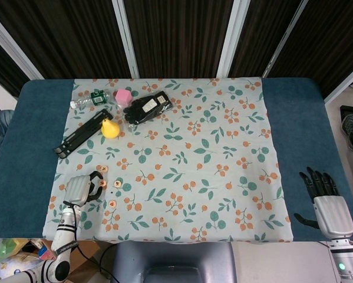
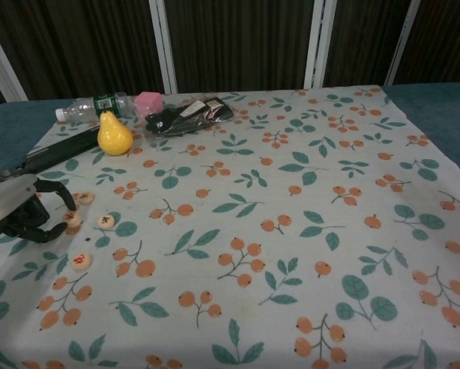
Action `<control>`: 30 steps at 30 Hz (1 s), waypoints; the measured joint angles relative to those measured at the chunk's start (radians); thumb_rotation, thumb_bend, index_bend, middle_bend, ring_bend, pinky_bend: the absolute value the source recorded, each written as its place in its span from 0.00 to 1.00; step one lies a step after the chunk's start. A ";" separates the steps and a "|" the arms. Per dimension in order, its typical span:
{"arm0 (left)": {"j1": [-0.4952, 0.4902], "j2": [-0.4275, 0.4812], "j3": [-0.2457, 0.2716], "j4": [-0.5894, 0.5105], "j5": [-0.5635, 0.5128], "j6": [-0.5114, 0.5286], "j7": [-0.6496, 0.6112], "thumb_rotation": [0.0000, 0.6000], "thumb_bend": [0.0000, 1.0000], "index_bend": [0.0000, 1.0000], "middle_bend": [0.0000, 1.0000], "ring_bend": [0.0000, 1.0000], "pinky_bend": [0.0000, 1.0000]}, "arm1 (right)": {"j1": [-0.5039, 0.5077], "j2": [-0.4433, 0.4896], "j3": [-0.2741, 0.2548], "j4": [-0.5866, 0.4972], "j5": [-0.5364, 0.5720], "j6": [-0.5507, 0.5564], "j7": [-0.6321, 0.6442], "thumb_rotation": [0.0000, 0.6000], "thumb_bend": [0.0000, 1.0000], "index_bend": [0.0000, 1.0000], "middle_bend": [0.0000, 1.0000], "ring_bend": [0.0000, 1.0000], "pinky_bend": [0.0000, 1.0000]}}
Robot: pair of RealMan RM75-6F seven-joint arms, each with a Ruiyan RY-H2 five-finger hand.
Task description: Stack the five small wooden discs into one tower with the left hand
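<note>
My left hand (image 1: 79, 189) (image 2: 16, 215) lies at the front left of the flowered cloth. It pinches a small wooden disc (image 2: 71, 217) (image 1: 100, 183), which sits right on top of another disc (image 2: 74, 228). Three more discs lie loose nearby: one behind (image 2: 84, 198) (image 1: 104, 168), one to the right (image 2: 105, 221) (image 1: 117, 184) and one nearer the front (image 2: 81, 260) (image 1: 112, 204). My right hand (image 1: 325, 203) hangs above the blue table at the front right with fingers spread and nothing in it. The chest view does not show it.
At the back left stand a yellow pear (image 1: 110, 128) (image 2: 114, 134), a black folding stand (image 1: 82, 132) (image 2: 57, 151), a plastic bottle (image 1: 89, 99) (image 2: 87, 108), a pink cube (image 1: 124, 96) (image 2: 147, 102) and a black pouch (image 1: 148, 107) (image 2: 190, 114).
</note>
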 measured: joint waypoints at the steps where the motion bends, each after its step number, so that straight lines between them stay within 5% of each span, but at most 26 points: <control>1: 0.000 -0.001 0.000 0.002 0.000 0.000 -0.002 1.00 0.41 0.41 1.00 1.00 1.00 | 0.000 0.000 0.000 0.000 0.000 0.000 0.000 1.00 0.08 0.00 0.00 0.00 0.00; 30: 0.005 0.026 0.020 -0.051 0.041 0.017 -0.053 1.00 0.41 0.38 1.00 1.00 1.00 | -0.002 0.000 0.000 -0.003 0.002 -0.001 -0.004 1.00 0.08 0.00 0.00 0.00 0.00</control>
